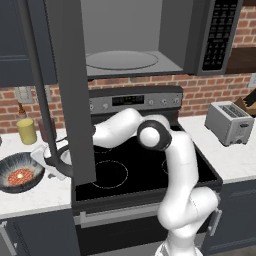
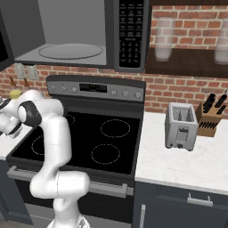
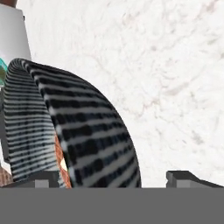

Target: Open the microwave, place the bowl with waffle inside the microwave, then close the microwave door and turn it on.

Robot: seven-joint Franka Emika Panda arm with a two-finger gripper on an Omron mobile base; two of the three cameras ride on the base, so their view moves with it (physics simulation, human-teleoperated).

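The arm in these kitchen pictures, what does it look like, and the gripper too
The arm is glossy white, built of rounded tube-like segments, with dark grey to black round caps at the joints. No cables or markings are visible on it. The gripper has two small, dark, blocky fingertips with squared ends, seen in the hand view.

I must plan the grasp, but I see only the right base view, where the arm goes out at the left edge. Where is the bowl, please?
Observer: The bowl sits on the counter left of the stove, with the waffle inside.
Operator: Is the gripper near it?
Observer: Yes. In the hand view the gripper is open and the bowl's rim stands between its fingertips.
Operator: And the door?
Observer: The microwave door is swung wide open; in the left base view it hides part of the forearm.
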